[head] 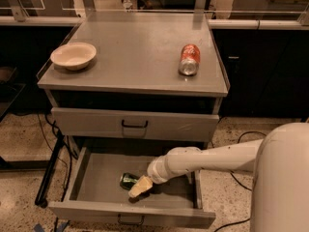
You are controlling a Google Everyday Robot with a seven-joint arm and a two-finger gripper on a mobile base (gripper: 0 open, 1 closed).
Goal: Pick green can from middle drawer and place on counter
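Jaws apparently against green can point(128, 179)

Smooth plastic-looking pincer point(140, 187) in matte metal middle drawer point(96, 178); green can point(127, 180) glossy.

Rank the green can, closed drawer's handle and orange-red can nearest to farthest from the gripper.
The gripper is in the middle drawer.
1. green can, right beside it.
2. closed drawer's handle, above.
3. orange-red can, up on the counter.
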